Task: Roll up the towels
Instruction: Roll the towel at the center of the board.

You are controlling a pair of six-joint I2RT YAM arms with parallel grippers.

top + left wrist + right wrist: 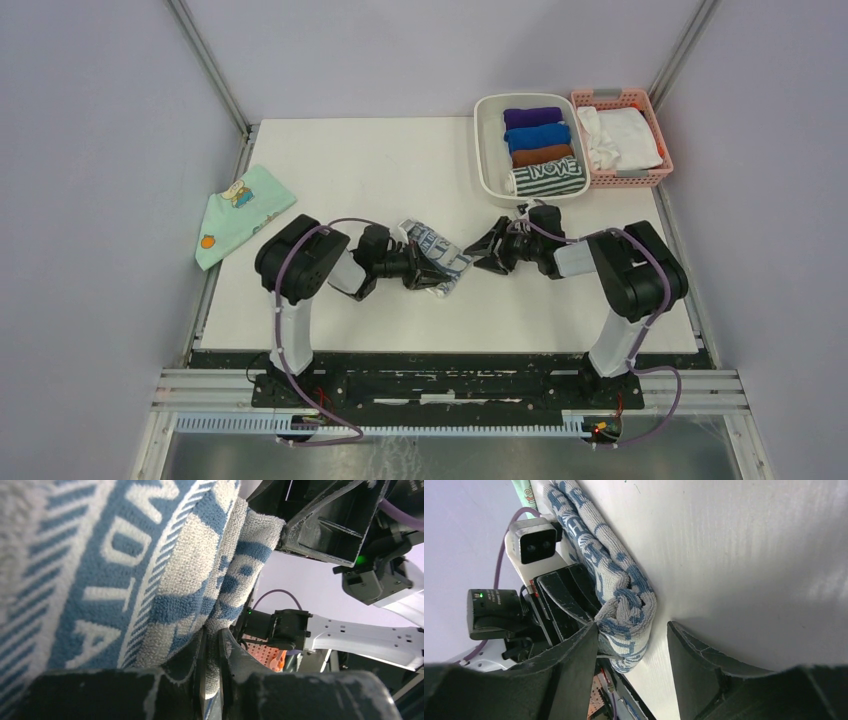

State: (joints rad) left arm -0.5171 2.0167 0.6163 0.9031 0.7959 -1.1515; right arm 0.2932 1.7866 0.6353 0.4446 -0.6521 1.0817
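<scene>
L hand (428,270) pinches blue-grey towel (440,252) mid-desk (350,170); cloth edge is caught between its fingers (235,675) (plain in L wrist view). Towel lies on desk in a loose roll. R hand (479,250) is spread at towel's right end, not gripping. Second item, striped towel (548,177), sits rolled in white bin (487,150), far right.

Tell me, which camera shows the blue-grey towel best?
Right wrist: the blue-grey towel shows as a long roll on the table. Left wrist shows only close-up lettering; the top view shows it small, partly hidden by the left gripper.
</scene>
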